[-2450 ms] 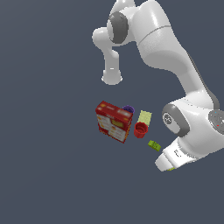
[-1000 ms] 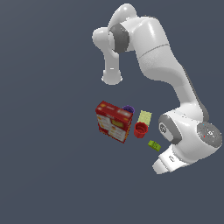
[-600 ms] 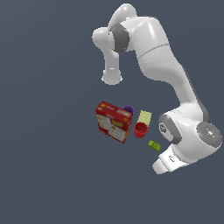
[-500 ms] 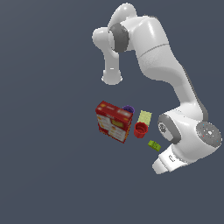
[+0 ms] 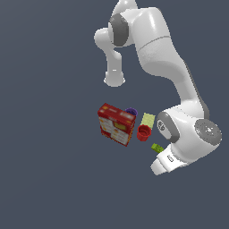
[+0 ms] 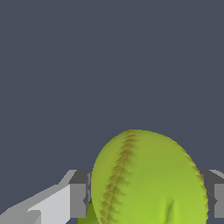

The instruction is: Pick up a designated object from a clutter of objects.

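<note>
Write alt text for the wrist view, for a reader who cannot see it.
A round yellow-green ball with a reddish stitched seam fills the lower part of the frame, sitting between the two grey fingers of the robot's gripper. Whether the fingers touch it cannot be told. Behind it is plain dark grey-blue background, with part of a darker green object at the lower left.

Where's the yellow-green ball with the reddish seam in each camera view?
Exterior view: ball not visible; the arm's white end sits beside the small flat green block.
Wrist view: the yellow-green seamed ball fills the foreground between the gripper fingers.
Shared landmark: the arm's white end.
</note>
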